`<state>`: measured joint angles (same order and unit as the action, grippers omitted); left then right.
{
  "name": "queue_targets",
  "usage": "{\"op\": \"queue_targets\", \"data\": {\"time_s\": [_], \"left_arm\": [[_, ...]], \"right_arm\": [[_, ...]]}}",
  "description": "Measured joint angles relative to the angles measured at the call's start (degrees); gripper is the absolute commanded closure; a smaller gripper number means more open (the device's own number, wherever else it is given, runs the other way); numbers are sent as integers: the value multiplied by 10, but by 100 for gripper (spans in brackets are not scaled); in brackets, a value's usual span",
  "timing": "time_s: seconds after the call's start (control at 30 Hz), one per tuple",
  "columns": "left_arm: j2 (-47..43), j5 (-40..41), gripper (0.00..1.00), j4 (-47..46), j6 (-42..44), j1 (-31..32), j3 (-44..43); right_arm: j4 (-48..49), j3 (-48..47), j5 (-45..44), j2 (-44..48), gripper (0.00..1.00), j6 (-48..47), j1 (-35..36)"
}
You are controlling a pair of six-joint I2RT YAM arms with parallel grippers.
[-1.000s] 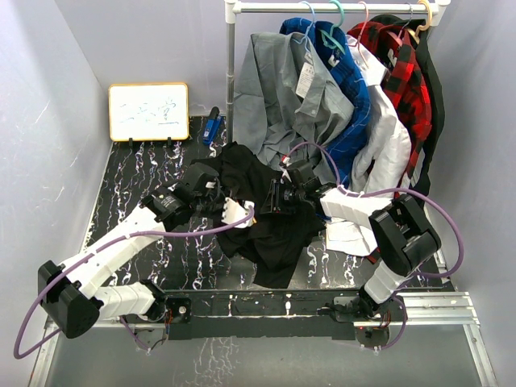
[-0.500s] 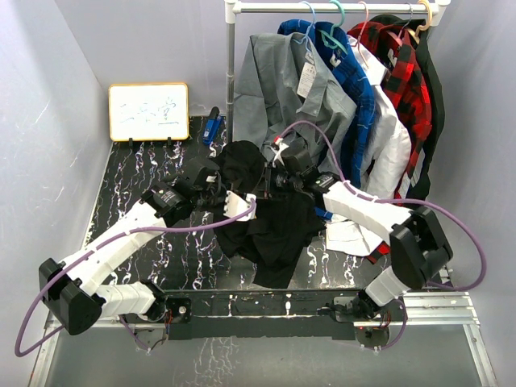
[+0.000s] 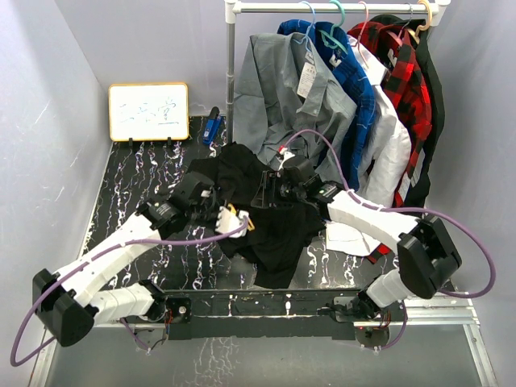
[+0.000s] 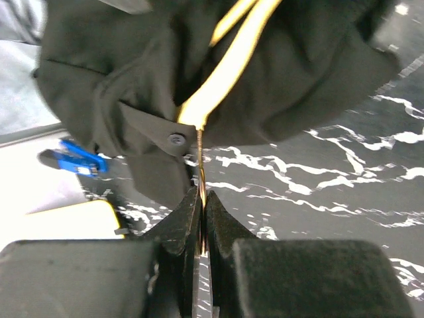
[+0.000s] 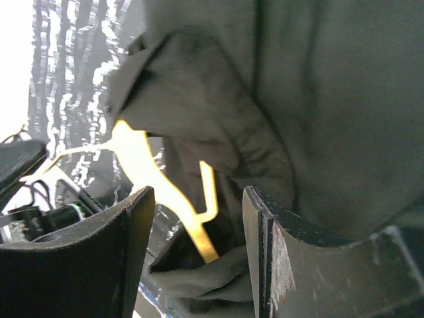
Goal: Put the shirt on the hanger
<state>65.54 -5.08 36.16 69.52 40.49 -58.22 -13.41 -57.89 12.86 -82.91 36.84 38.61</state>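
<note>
Furthest out to the left of the left jaws, a small whiteboard [image 3: 148,111] leans at the back of the black marbled table [image 3: 137,181]. A blue object [image 3: 212,126] lies just beside it.

Next comes the left arm [image 3: 121,246], reaching in from the near left corner. Its jaws are pressed together, clamped on a thin stem of the hanger [image 4: 228,66]. From those jaws the yellow hanger runs straight ahead and widens into a flat bar. It goes into an opening of the shirt [image 4: 311,79], passing a flap that carries a small dark button [image 4: 175,139].

The shirt is a crumpled black bundle on the table, directly ahead of the left jaws. From there it spreads rightward and down toward the near edge.

On the far side of that bundle the right arm [image 3: 379,222] comes in from the right, its jaws facing the left ones. The right jaws stand apart. In the gap between them a yellow piece of the hanger shows, with a fold of black fabric low down. Whether either finger touches the cloth cannot be told.

Behind and to the right of the right jaws, a rail [image 3: 339,7] carries a grey shirt [image 3: 278,89], a blue garment [image 3: 359,97], a white one [image 3: 391,141] and a red-and-black plaid shirt [image 3: 403,68].
</note>
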Motion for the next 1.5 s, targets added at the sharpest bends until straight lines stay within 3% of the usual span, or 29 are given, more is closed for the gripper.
{"op": "queue_targets", "data": {"time_s": [0.27,0.47,0.7,1.13,1.2,1.5], "left_arm": [[-119,6,100,-16,10,0,177],[-149,21,100,-59,10,0,241],[-151,27,100,-75,9,0,271],[-151,28,100,-79,7,0,271],[-150,28,100,-79,7,0,271],[-136,28,100,-79,7,0,263]], "right_arm": [[14,14,-7,-57,42,-1,0],[45,14,22,-86,44,-4,0],[81,41,63,-124,42,-13,0],[57,53,5,-116,38,-91,0],[57,53,4,-116,44,-100,0],[77,55,56,-144,94,-94,0]]}}
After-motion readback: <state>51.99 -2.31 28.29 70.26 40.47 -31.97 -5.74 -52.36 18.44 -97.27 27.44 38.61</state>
